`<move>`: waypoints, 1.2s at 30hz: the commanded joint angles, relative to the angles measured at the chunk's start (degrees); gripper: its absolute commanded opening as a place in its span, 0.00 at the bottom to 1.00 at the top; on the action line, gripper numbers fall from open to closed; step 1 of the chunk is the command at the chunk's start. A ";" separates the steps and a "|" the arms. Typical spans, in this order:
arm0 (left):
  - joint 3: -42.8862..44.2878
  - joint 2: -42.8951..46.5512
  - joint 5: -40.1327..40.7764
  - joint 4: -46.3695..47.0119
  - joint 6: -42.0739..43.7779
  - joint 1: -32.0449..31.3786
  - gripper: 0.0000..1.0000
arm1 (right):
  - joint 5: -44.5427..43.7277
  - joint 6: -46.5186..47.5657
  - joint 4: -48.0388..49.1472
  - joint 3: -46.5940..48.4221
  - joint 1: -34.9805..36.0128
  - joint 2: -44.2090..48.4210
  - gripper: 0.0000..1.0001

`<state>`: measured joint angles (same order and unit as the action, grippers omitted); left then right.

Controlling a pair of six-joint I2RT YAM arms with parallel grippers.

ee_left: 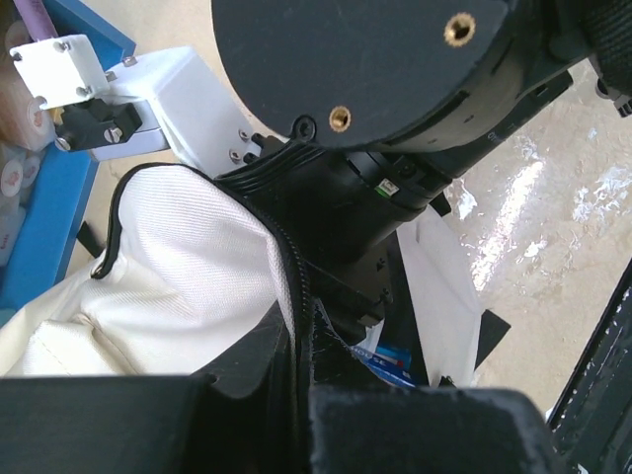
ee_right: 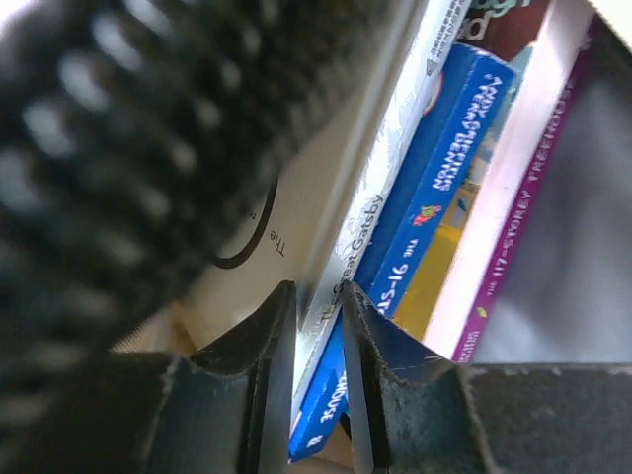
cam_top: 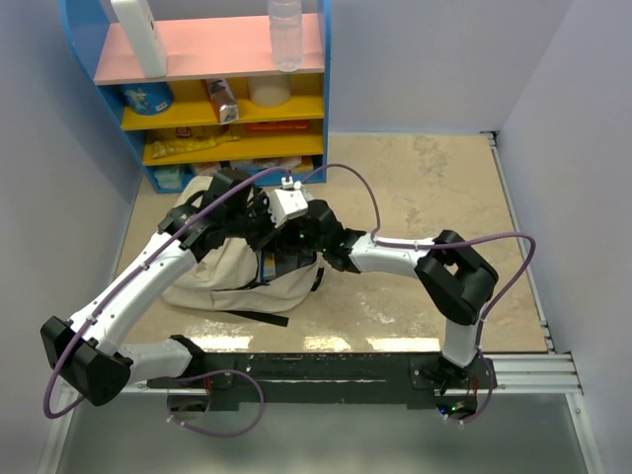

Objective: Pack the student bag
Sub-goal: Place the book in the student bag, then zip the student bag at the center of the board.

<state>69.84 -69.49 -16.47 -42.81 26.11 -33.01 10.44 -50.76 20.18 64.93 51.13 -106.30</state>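
- A beige marbled worktop (cam_top: 425,197) runs between pale walls, with a blue shelf unit (cam_top: 324,99) standing at its far left end.
- The student bag (cam_top: 232,276) lies on the worktop just in front of that shelf unit, its cream fabric slumped and its black-zippered mouth gaping.
- The left end effector (ee_left: 296,365) is clamped tight on the zipper edge of the bag's mouth.
- The right end effector (ee_right: 316,346) is down inside the bag, jaws pinched onto the edge of a thin white book (ee_right: 365,207).
- Packed against that one are a blue book (ee_right: 434,188) and a purple-spined book (ee_right: 513,197).
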 commanded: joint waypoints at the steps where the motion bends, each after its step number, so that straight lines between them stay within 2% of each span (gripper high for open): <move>1: 2.14 0.15 -3.13 2.47 -0.88 -0.12 0.00 | 4.50 -1.18 4.60 -4.33 -0.94 1.26 0.08; 4: 2.05 0.50 -3.13 2.11 -0.71 -0.03 0.00 | 4.24 -2.23 7.32 -13.55 -5.07 5.74 0.13; 6: 1.79 0.41 -3.04 2.20 -0.53 0.06 0.00 | 4.77 -2.24 9.26 -16.75 -8.05 8.20 0.23; 7: 1.70 0.33 -2.96 2.20 -0.62 0.14 0.00 | 4.86 -0.84 8.48 -17.89 -8.76 9.17 0.27; 8: 1.53 0.32 -2.95 2.29 -0.71 0.14 0.00 | 4.60 0.65 5.86 -17.90 -9.12 10.05 0.35; 11: 0.82 0.06 -2.95 2.73 -0.71 0.23 0.00 | 1.52 6.37 -1.09 -16.76 -9.21 13.04 0.46; 14: 0.64 -0.90 -3.66 2.91 -1.14 0.32 0.03 | 0.55 8.83 -2.34 -17.03 -9.21 13.84 0.46; 17: 0.64 -1.70 -6.28 2.91 -2.20 0.23 0.19 | 0.20 9.37 -2.34 -16.76 -8.95 12.35 0.46; 18: 0.82 -1.96 -7.51 2.47 -2.38 0.23 0.40 | 0.20 9.28 -2.34 -16.50 -8.95 11.82 0.46; 21: 3.36 -2.84 -13.66 -0.95 -2.38 0.32 0.66 | -0.94 10.07 -4.80 -13.00 -9.03 9.45 0.46; 22: 5.02 -2.75 -16.20 -1.75 -2.03 0.49 0.70 | -1.38 11.03 -5.76 -12.03 -8.95 9.01 0.46; 25: 10.89 -2.84 -20.69 -4.56 -0.10 2.86 0.75 | -4.36 13.13 -10.68 -6.76 -8.95 6.55 0.46; 28: 20.46 -6.34 -22.55 -10.00 2.01 7.42 0.75 | -6.56 15.07 -14.81 0.44 -9.03 2.34 0.46; 31: 24.63 -8.72 -22.64 -11.07 3.42 14.01 0.74 | -10.16 16.04 -18.95 7.13 -9.12 -1.45 0.45; 32: 24.38 -9.08 -22.38 -10.37 4.21 16.12 0.73 | -11.48 16.22 -19.56 8.10 -9.04 -1.63 0.45; 35: 18.68 -9.08 -22.29 -8.01 5.79 16.58 0.72 | -17.37 17.27 -20.01 10.13 -9.30 -1.45 0.44; 36: 13.62 -8.73 -22.46 -6.78 5.97 16.67 0.72 | -17.99 17.54 -20.01 10.57 -9.39 -1.37 0.44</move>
<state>92.05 -77.17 -36.29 -50.30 28.84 -16.75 0.54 -36.27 2.76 72.01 42.09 -108.68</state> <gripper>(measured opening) 0.727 0.445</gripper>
